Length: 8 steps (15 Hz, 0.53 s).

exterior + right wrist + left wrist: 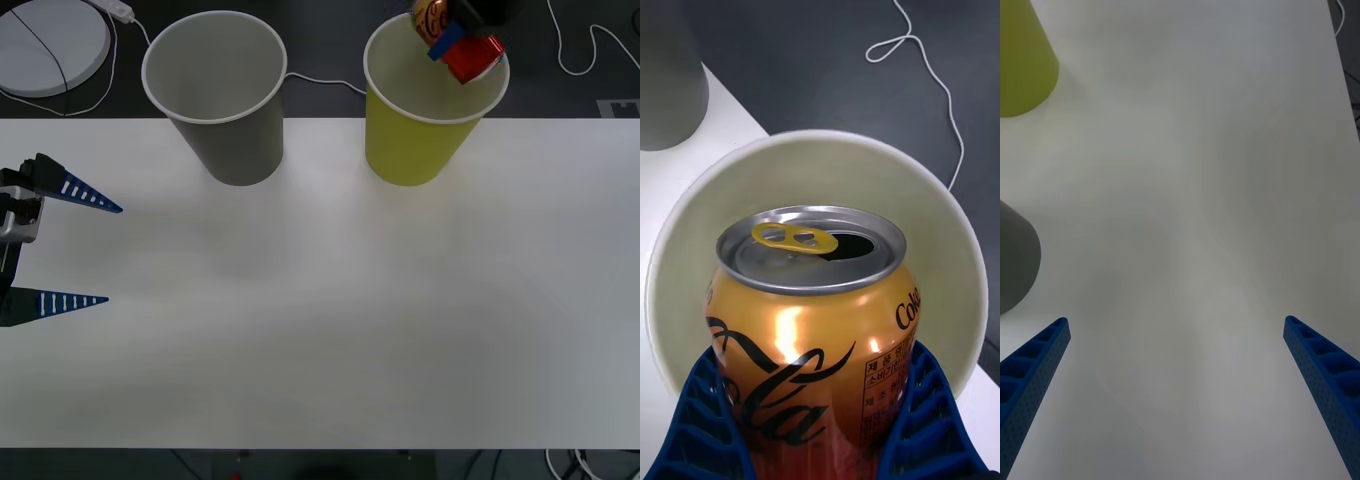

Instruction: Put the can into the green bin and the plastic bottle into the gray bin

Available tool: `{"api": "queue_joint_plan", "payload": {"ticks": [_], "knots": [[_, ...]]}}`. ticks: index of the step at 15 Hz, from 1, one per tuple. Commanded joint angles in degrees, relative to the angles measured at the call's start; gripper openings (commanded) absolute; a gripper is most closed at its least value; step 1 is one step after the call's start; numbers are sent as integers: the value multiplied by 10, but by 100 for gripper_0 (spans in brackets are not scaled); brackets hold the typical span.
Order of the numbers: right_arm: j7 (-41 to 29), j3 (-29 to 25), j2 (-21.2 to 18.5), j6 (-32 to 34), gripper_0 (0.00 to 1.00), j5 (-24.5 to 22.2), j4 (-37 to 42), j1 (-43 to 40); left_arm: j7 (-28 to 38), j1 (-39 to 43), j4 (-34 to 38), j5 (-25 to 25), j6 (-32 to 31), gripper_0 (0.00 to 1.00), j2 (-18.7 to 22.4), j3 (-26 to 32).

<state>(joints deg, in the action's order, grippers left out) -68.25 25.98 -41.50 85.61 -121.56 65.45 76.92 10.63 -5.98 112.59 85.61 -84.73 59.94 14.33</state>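
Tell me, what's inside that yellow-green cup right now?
Only its white inside shows. The can hangs above the green bin, clamped in the right end effector. The can hides part of the bottom.

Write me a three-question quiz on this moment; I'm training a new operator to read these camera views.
1. True or false: the right gripper holds the can above the green bin's opening.
2. Which gripper is open beside the table's left edge?
A. left
B. right
3. Fill in: the cup standing to the left of the green bin is the ____ bin.

Key:
1. True; the can is gripped over the opening, not yet released.
2. A; the left gripper is open and holds nothing.
3. Gray; the gray bin.
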Motion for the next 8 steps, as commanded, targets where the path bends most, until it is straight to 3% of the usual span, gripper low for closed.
{"api": "queue_joint_plan", "payload": {"ticks": [1,4,5,6,7,8], "knots": [[3,1,14,-21,0,-15,-8,3,0,0,0,0,0,100,0,0],[16,1,15,-20,4,-10,-8,3,0,0,0,0,0,100,0,0],[18,1,15,-20,34,-9,-8,3,0,0,0,0,0,100,0,0],[23,1,15,-21,75,-10,-8,3,0,0,0,0,0,100,0,0],[29,0,14,-20,100,-11,-8,3,0,0,0,0,0,100,0,0],[32,1,13,-20,100,-9,-8,3,0,0,0,0,0,100,0,0]]}}
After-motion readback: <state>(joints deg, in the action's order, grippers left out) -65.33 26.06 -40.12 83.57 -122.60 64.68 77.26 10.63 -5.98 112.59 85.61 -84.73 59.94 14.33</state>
